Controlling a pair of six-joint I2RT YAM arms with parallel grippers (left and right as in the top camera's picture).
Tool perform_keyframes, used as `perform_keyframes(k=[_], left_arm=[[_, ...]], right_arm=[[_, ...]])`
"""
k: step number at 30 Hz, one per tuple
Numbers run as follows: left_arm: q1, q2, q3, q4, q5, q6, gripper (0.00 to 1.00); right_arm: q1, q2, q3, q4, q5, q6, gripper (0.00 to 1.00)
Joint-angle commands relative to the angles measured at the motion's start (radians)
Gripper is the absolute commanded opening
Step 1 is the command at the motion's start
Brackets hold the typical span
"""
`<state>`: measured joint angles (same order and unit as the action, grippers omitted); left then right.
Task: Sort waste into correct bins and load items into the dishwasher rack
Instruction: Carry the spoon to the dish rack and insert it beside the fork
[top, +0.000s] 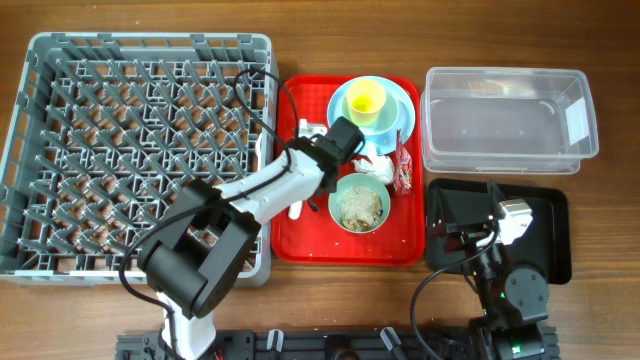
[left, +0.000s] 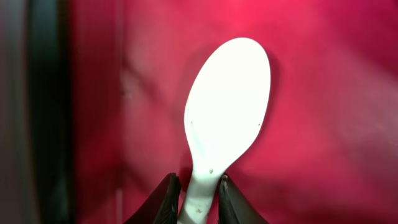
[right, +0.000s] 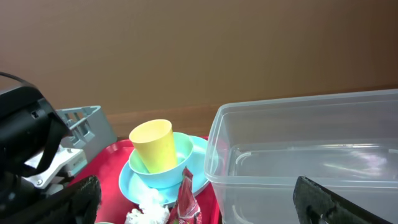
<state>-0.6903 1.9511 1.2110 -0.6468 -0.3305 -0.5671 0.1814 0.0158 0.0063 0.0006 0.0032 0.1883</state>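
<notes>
The left hand (left: 196, 186) is pinched narrow on the neck of the white spoon (left: 227, 112), whose bowl points away from the fingers over the red tray (top: 300, 240); I cannot tell whether it touches the tray. The right hand (right: 196, 186) stands wide and holds nothing, well above the black tray (top: 550, 215), facing the clear tub (top: 500, 120).

On the red tray the yellow cup (top: 366, 97) leans inside a pale bowl (top: 388, 120) that sits on the blue plate (top: 405, 100). Just beside them lie the white napkin (top: 375, 168) and the red wrapper (top: 403, 165). The green bowl (top: 336, 195) holds rice-like crumbs (top: 360, 205). The grey rack (top: 40, 150) fills the left of the desk (top: 600, 300).
</notes>
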Motion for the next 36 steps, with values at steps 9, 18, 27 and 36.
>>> perform_keyframes(k=[9,18,27,36], left_arm=[[-0.025,0.023,-0.003,0.023,0.024,-0.014,0.04],[-0.025,-0.147,0.02,-0.03,-0.02,-0.014,0.04],[-0.025,-0.453,0.02,-0.152,-0.188,-0.014,0.04],[0.035,-0.542,0.019,-0.309,-0.346,0.055,0.05]], right_arm=[[-0.005,0.0,-0.001,0.006,-0.008,-0.002,1.0],[-0.005,0.0,-0.001,0.006,-0.008,-0.002,1.0],[-0.005,0.0,-0.001,0.006,-0.008,-0.002,1.0],[-0.005,0.0,-0.001,0.006,-0.008,-0.002,1.0]])
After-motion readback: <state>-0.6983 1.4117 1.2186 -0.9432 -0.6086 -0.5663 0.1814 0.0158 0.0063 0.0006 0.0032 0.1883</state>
